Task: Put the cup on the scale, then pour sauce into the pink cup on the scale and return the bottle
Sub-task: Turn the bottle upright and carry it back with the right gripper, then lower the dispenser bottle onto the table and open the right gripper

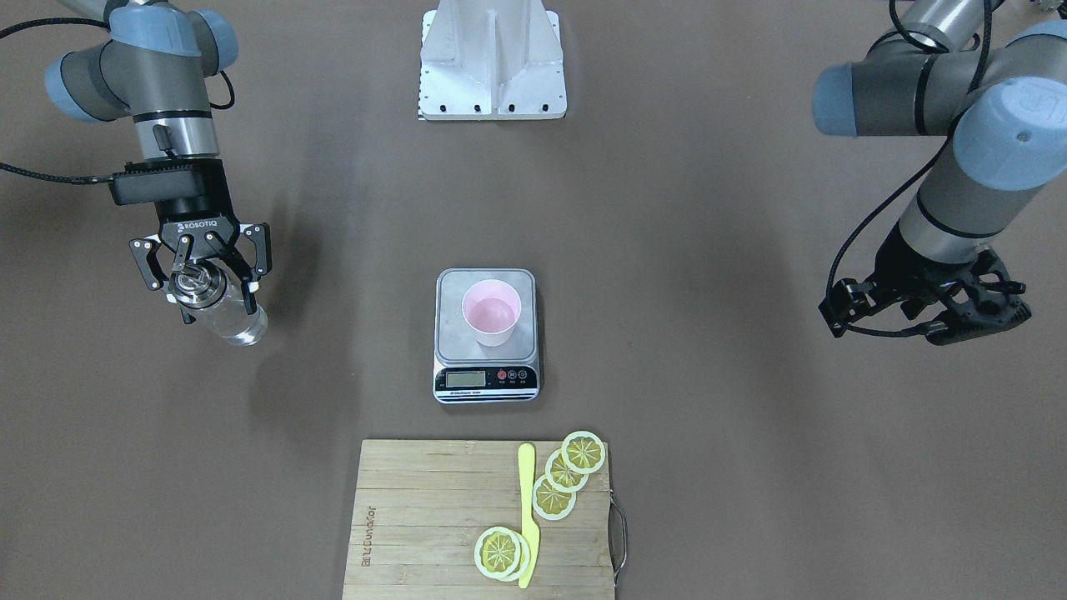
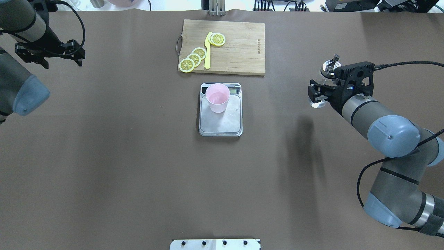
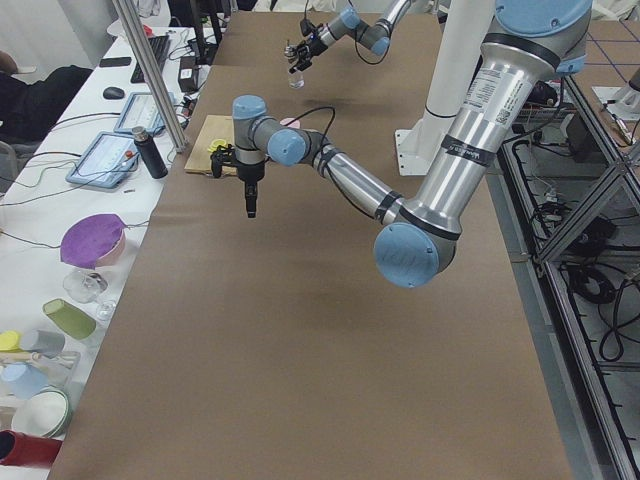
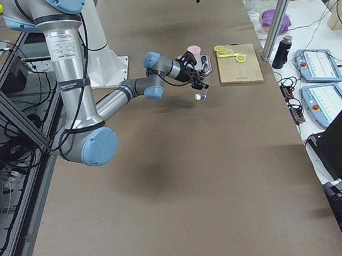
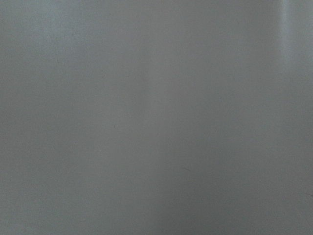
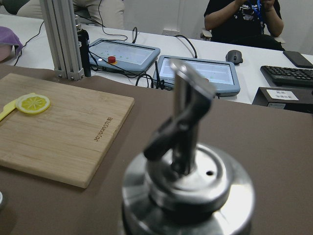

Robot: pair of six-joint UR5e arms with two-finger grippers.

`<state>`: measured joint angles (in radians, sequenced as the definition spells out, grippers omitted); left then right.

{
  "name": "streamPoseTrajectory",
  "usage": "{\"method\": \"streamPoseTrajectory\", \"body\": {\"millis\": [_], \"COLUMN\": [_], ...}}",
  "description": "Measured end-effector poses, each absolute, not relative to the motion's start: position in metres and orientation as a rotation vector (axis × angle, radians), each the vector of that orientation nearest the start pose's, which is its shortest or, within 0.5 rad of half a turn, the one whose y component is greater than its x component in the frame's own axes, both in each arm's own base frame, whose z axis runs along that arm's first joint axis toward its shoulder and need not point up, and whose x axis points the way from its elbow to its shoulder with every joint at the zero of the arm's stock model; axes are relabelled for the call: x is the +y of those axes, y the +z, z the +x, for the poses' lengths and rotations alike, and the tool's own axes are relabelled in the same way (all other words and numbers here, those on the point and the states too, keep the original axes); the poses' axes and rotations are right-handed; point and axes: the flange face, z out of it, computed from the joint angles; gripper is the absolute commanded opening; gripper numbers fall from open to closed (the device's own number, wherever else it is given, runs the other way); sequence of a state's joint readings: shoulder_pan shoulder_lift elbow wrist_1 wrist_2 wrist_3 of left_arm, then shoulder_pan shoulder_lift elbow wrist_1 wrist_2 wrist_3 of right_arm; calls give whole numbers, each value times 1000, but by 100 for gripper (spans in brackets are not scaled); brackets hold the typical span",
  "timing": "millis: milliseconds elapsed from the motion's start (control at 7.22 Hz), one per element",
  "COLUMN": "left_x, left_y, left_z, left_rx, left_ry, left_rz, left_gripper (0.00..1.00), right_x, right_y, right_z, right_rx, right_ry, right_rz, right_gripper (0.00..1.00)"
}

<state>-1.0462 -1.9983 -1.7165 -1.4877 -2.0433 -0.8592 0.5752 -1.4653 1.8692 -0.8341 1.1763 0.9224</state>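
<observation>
Overhead exterior view: one scale (image 2: 220, 119) sits well off toward the left-arm side of the right gripper (image 2: 317, 93), with one pink cup (image 2: 217, 98) upright on it, contents unclear. The right gripper's clamped round the one bottle (image 2: 327, 69), which is roughly upright, pourer up, with clear sauce (image 1: 242, 332) inside. Left gripper (image 3: 250, 203): open and empty.

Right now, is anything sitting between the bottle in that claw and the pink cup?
Nothing visible. The right claw holds the bottle off to one side of the scale, and only tabletop shows between it and the cup. The cutting board lies off that line.
</observation>
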Motion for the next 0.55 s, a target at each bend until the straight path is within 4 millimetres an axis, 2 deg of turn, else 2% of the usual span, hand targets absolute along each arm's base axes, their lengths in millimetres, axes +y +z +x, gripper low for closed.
{"method": "streamPoseTrajectory", "body": {"millis": [277,554], "left_x": [-594,-594], "left_y": [368,369], "left_z": [242,242], "left_rx": [664,663], "left_ry": [-205,-203], "left_rz": [76,75], "left_gripper": [98,98], "right_x": [-428,-426], "right_y": [390,403], "right_z": [-366,-371], "right_rx": [-723,-749], "right_ry": [145,136], "right_rz": [903,913], "right_gripper": [0,0]}}
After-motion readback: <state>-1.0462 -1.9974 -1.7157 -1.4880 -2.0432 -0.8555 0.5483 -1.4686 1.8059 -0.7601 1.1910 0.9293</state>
